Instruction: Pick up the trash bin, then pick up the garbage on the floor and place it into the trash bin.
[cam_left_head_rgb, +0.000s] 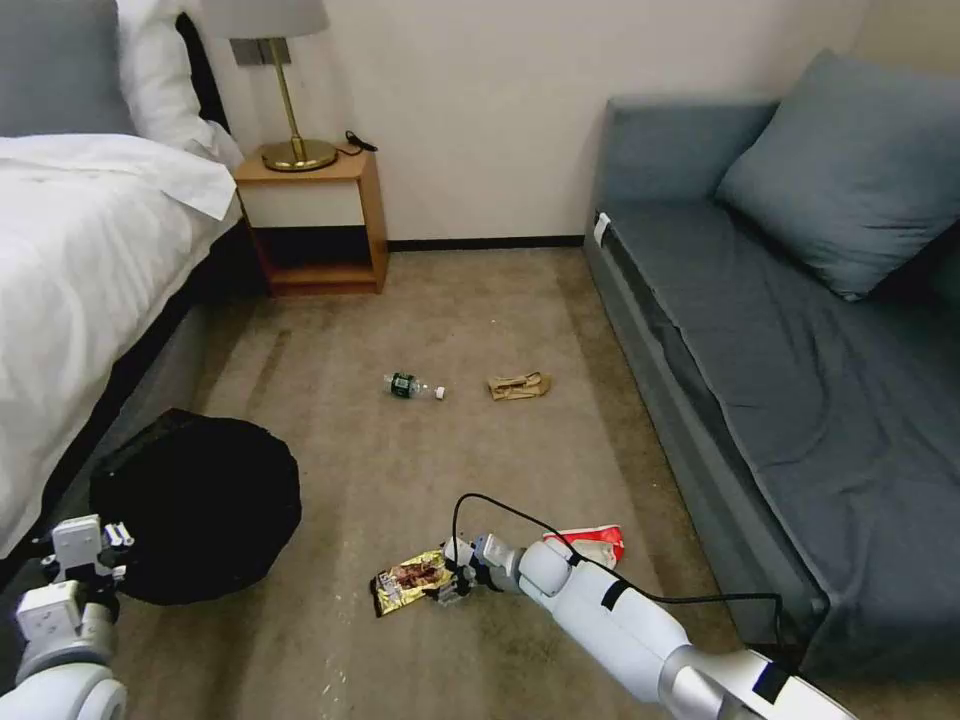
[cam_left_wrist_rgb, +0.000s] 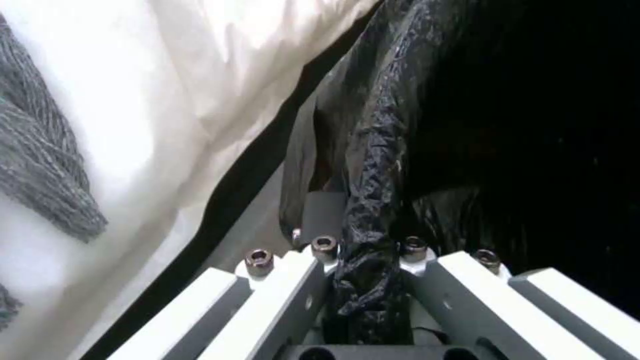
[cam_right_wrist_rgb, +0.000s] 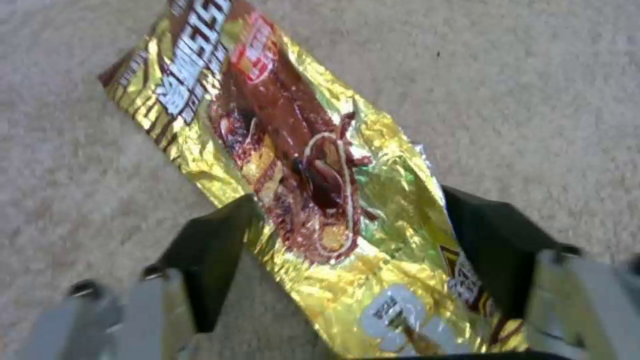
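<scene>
**Right gripper spread over the gold wrapper, left gripper clamped on the bin's bag**

Right gripper (cam_left_head_rgb: 452, 580) down at the carpet (cam_left_head_rgb: 430, 320), fingers apart, one dark pad (cam_right_wrist_rgb: 207, 250) on each side of the gold-brown snack wrapper (cam_right_wrist_rgb: 293, 165). Wrapper lying flat between the pads, not pinched, its near end reaching in between the fingers. In the head view, same wrapper (cam_left_head_rgb: 410, 580) on the floor just ahead of the gripper, toward the robot's left of it. Red-and-white wrapper (cam_left_head_rgb: 597, 543) crumpled on the carpet just beside the right forearm, on the sofa side.

Left gripper (cam_left_wrist_rgb: 367, 280) closed on a bunched fold of the black bag lining the trash bin (cam_left_wrist_rgb: 507, 150), crinkled plastic squeezed between the fingers. In the head view, left gripper (cam_left_head_rgb: 90, 560) low at the left edge, at the near rim of the round black bin (cam_left_head_rgb: 200, 500), close beside the bed (cam_left_head_rgb: 70, 260). Cannot tell whether the bin is off the floor or resting on it.

Farther out on the carpet, small clear bottle (cam_left_head_rgb: 412, 386) with a green label on its side, white cap pointing toward the tan paper wrapper (cam_left_head_rgb: 519, 385) lying near it. Both well apart from the grippers, between the nightstand (cam_left_head_rgb: 315, 215) and the grey sofa (cam_left_head_rgb: 800, 340).
</scene>
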